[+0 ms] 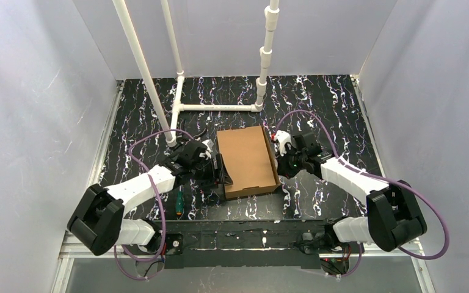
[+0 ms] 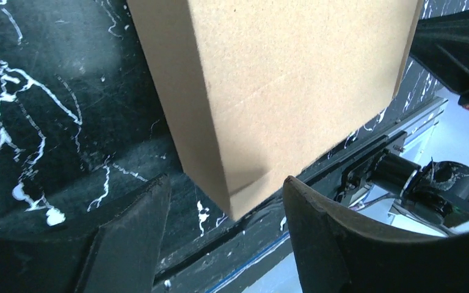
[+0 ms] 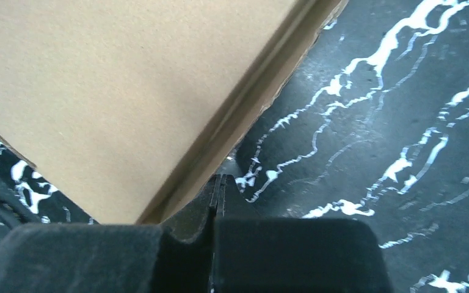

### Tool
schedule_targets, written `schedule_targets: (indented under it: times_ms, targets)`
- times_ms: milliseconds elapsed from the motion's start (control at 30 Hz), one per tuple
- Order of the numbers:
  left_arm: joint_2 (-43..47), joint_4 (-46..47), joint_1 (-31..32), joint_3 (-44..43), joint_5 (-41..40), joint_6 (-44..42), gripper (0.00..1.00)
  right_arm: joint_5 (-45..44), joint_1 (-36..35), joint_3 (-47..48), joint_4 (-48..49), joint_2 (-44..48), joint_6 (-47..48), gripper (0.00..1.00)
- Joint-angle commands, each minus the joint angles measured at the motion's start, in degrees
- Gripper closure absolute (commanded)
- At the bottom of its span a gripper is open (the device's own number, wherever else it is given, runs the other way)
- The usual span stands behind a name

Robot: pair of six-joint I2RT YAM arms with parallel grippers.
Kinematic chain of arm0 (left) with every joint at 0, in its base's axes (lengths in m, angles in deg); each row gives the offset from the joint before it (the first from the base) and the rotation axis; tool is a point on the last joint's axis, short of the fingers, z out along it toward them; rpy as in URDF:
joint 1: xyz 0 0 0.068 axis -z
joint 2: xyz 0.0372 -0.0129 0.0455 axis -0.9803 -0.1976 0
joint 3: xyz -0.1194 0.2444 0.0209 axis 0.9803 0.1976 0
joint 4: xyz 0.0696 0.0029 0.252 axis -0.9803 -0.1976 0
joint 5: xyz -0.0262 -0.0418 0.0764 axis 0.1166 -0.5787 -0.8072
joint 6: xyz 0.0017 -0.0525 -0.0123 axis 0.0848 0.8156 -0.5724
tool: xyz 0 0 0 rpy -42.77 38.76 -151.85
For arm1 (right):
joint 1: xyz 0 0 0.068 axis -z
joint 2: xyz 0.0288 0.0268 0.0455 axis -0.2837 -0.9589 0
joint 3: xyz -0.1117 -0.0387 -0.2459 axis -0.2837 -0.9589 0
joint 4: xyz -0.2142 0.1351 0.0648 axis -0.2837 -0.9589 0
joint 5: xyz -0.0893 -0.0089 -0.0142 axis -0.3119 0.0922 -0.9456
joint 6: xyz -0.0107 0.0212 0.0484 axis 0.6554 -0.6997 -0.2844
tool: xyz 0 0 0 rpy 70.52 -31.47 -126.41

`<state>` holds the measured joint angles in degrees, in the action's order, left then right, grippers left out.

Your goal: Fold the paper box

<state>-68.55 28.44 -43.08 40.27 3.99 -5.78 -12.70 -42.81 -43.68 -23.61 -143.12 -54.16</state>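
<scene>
The paper box (image 1: 247, 160) is a shallow brown cardboard box with raised side walls, lying on the black marbled table between the two arms. My left gripper (image 1: 221, 173) is at its left side, near the front corner. In the left wrist view the left gripper (image 2: 226, 180) is open, and the near corner of the box (image 2: 293, 73) reaches between the fingertips without touching either finger (image 2: 131, 232). My right gripper (image 1: 279, 160) is at the box's right edge. The right wrist view shows the right gripper (image 3: 218, 180) shut on nothing, its tips right against the side wall of the box (image 3: 116, 91).
A green and orange screwdriver (image 1: 178, 203) lies on the table beside the left arm. A white pipe frame (image 1: 220, 107) stands behind the box, with upright pipes (image 1: 265, 55) rising from it. Grey walls close in the table on three sides.
</scene>
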Motion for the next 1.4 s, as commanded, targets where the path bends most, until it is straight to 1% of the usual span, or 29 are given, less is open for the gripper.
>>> schedule_targets:
  times_ms: [0, 133, 200, 367, 433, 500, 567, 700, 833, 1000, 1067, 1167, 1267, 1367]
  targets:
    - [-2.9, 4.3, 2.7, -0.9, -2.7, 4.8, 0.36, 7.0, -0.1, 1.3, 1.4, -3.3, -7.5, 0.99]
    - [-5.9, 8.7, 4.4, -1.4, -3.1, 8.4, 0.40, 7.3, -0.2, 3.9, 0.4, -6.1, -7.7, 0.99]
    - [-8.2, 11.7, 5.3, -2.7, -3.5, 9.9, 0.42, 4.8, -0.4, 8.1, -0.5, -7.7, -7.1, 0.99]
    - [-13.5, 11.9, 7.3, -9.4, -4.0, 10.2, 0.42, -2.8, -0.4, 18.7, -2.5, -13.9, -4.7, 0.99]
    - [-14.4, 11.4, 7.5, -11.3, -4.6, 9.9, 0.41, -5.2, -0.4, 21.0, -4.1, -16.2, -3.8, 0.99]
    - [-13.5, 9.9, 7.5, -11.6, -6.7, 9.3, 0.41, -9.1, 0.1, 19.9, -4.1, -16.3, -3.0, 0.99]
    - [-11.6, 9.5, 7.5, -9.7, -8.3, 9.4, 0.40, -11.9, 2.1, 16.9, -1.9, -14.5, -3.1, 0.99]
    - [-8.2, 10.9, 7.5, -4.0, -9.2, 10.9, 0.40, -13.2, 5.8, 12.1, 2.2, -11.6, -2.7, 0.99]
    - [-7.2, 12.4, 7.5, -1.4, -8.3, 13.3, 0.40, -12.3, 6.2, 10.1, 3.6, -12.1, -3.2, 0.99]
    - [-7.3, 12.6, 7.6, -2.2, -8.2, 14.6, 0.40, -10.0, 6.2, 9.7, 3.8, -12.2, -4.0, 0.99]
    - [-7.9, 12.7, 7.8, -3.1, -8.2, 15.0, 0.40, -7.7, 6.0, 9.3, 4.2, -12.0, -4.3, 0.99]
    - [-10.1, 13.0, 8.6, -5.5, -7.7, 15.1, 0.40, -4.5, 4.4, 8.9, 4.2, -11.9, -4.0, 0.99]
    - [-13.1, 13.1, 9.6, -8.0, -7.3, 14.9, 0.41, -2.1, 0.4, 8.4, 3.7, -11.2, -3.3, 0.99]
    - [-15.1, 13.4, 10.7, -9.6, -7.5, 15.0, 0.45, -1.4, -2.6, 7.4, 3.6, -9.8, -2.7, 0.99]
